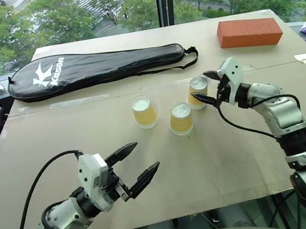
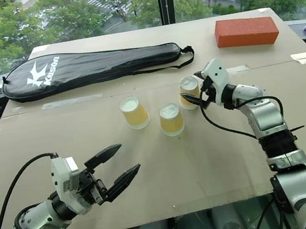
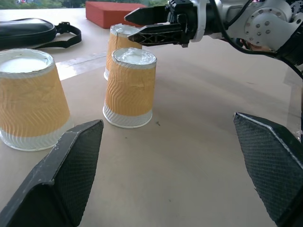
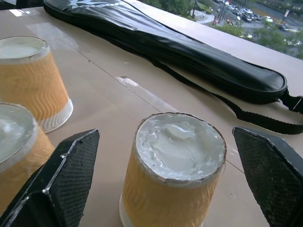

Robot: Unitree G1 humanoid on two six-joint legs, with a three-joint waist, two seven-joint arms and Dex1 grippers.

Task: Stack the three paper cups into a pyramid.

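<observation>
- 3 paper cups stand upside down, apart from each other, mid-counter (image 1: 62,162): the left cup (image 1: 144,112), the middle cup (image 1: 180,118) nearest the robot, the right cup (image 1: 198,92) farthest.
- No cup sits on another.
- The right hand (image 1: 213,87) is spread, level, its fingers either side of the right cup's top, holding nothing.
- The left hand (image 1: 134,164) is spread and empty, near and left of the cups.
- A black racket bag (image 1: 94,67) and an orange brick (image 1: 249,32) lie at the far side.
</observation>
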